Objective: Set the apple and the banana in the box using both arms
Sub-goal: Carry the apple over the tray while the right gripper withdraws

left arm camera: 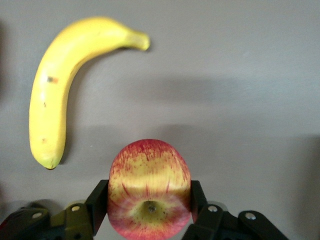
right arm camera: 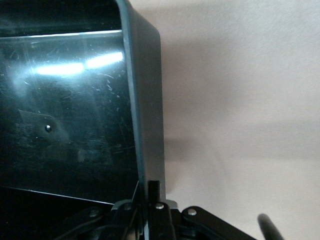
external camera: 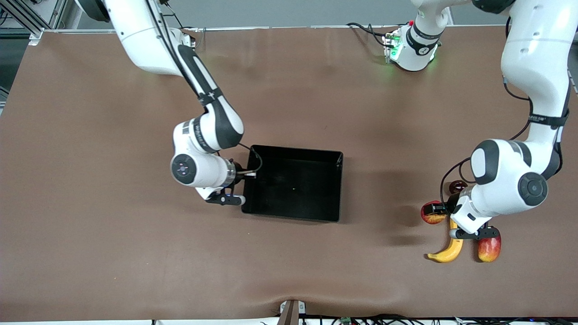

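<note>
The red apple with yellow streaks (left arm camera: 149,172) sits between the fingers of my left gripper (left arm camera: 148,192), which is shut on it with both pads pressed to its sides. In the front view the apple (external camera: 431,218) is held up over the left arm's end of the table, in my left gripper (external camera: 437,210). The curved yellow banana (external camera: 449,249) (left arm camera: 52,95) lies on the table below it, nearer to the front camera. The black box (external camera: 295,151) stands mid-table. My right gripper (external camera: 247,177) (right arm camera: 148,192) is shut on the box's wall (right arm camera: 147,100) at the right arm's end.
An oblong red-yellow fruit (external camera: 489,248) lies beside the banana, toward the left arm's end. A dark red round fruit (external camera: 457,186) sits farther from the front camera than the apple, partly hidden by the left arm. Brown mat covers the table between the box and the fruits.
</note>
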You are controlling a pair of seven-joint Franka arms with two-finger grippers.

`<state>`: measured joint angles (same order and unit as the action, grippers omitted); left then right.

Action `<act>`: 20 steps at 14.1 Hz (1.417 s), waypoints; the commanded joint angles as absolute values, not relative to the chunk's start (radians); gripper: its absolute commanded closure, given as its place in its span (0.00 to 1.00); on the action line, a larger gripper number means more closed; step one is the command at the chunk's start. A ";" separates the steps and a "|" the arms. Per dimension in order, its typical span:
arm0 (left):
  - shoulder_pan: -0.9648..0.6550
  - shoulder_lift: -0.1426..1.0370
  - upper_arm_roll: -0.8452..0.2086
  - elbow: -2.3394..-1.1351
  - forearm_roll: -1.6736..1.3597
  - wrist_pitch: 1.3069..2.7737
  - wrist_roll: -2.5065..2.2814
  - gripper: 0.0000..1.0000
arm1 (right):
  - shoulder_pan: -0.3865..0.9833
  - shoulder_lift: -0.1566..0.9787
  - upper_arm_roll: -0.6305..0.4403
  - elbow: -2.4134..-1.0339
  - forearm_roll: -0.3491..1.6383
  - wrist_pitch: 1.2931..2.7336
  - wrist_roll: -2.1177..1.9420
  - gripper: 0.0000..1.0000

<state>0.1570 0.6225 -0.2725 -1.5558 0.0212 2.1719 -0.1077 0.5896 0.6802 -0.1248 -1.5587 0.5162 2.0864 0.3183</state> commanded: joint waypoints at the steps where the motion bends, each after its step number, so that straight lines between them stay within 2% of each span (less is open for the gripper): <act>1: 0.155 0.543 -0.307 -1.580 0.008 2.129 -0.144 1.00 | 0.597 0.686 -0.135 -1.526 0.548 2.083 0.357 0.17; 2: 0.156 0.523 -0.327 -1.580 0.008 2.099 -0.152 1.00 | 0.612 0.677 -0.137 -1.522 0.522 2.080 0.345 0.00; 7: 0.137 0.498 -0.469 -1.580 0.020 2.056 -0.257 1.00 | 0.577 0.657 -0.152 -1.407 0.440 1.961 0.342 0.00; 11: -0.035 0.515 -0.469 -1.565 0.047 2.069 -0.450 1.00 | 0.499 0.591 -0.164 -1.348 0.293 1.758 0.315 0.00; 15: -0.165 0.607 -0.465 -1.491 0.139 2.077 -0.627 1.00 | 0.385 0.509 -0.166 -1.347 0.279 1.694 0.293 0.00; 18: -0.228 0.661 -0.463 -1.488 0.184 2.121 -0.681 1.00 | 0.332 0.465 -0.189 -1.345 0.250 1.683 0.268 0.00; 20: -0.251 0.699 -0.463 -1.488 0.205 2.138 -0.695 1.00 | 0.273 0.430 -0.196 -1.345 0.247 1.625 0.262 0.00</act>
<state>-0.2289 0.6596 -0.4672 -1.5207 0.1716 2.1281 -0.6697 0.3230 0.4773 -0.2027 -1.3315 0.2678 1.6714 0.2743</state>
